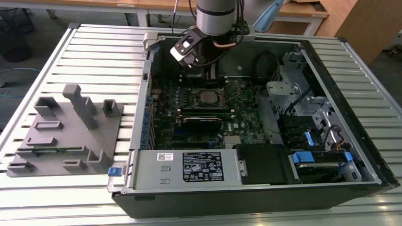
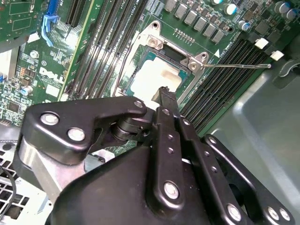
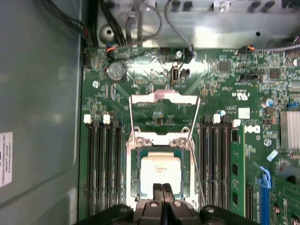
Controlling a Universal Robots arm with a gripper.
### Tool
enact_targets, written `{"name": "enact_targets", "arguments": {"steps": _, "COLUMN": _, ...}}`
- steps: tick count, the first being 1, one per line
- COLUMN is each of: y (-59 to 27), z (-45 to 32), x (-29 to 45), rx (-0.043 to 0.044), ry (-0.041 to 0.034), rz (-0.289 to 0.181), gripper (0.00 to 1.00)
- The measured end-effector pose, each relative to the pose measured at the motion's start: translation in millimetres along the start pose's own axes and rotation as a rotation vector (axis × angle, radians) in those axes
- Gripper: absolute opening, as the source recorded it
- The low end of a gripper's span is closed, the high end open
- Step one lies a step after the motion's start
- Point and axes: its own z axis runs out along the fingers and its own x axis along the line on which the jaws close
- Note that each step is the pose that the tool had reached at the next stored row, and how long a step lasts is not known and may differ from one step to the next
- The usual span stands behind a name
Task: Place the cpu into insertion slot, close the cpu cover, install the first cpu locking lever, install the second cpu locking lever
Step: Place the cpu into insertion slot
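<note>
The cpu [image 3: 161, 169], a pale square chip, lies in the insertion slot [image 3: 130, 185] on the green board; it shows too in the second wrist view [image 2: 157, 77] and as a small dark square in the exterior view [image 1: 210, 97]. The cpu cover [image 3: 164, 97], a silvery frame with a window, looks swung up off the slot, past its two screws. A thin wire lever [image 2: 239, 65] sticks out sideways from the slot. My gripper [image 3: 162, 190] is shut with nothing held, its tips [image 2: 165, 93] just over the chip's edge. In the exterior view the gripper [image 1: 212, 76] hangs above the slot.
Long black memory slots [image 3: 101, 168] flank the slot on both sides. The grey case wall [image 3: 37, 117] rises close by. A labelled power supply box [image 1: 188, 167] fills the case's front, and drive cages [image 1: 301, 108] with cables stand on the exterior view's right. A grey fixture [image 1: 63, 132] lies outside.
</note>
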Motion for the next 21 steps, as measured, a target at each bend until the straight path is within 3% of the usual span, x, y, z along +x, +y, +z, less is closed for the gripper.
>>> {"name": "enact_targets", "arguments": {"steps": 1, "y": 0.0, "z": 0.0, "x": 0.0, "rx": -0.0001, "ry": 0.0001, "rz": 0.0, "gripper": 0.11}}
{"name": "enact_targets", "arguments": {"steps": 4, "y": 0.0, "z": 0.1, "x": -0.3, "rx": 0.0, "ry": 0.0121, "rz": 0.001, "gripper": 0.11}}
{"name": "enact_targets", "arguments": {"steps": 21, "y": -0.4, "z": 8.6, "x": -0.3, "rx": -0.0002, "ry": 0.0131, "rz": 0.001, "gripper": 0.11}}
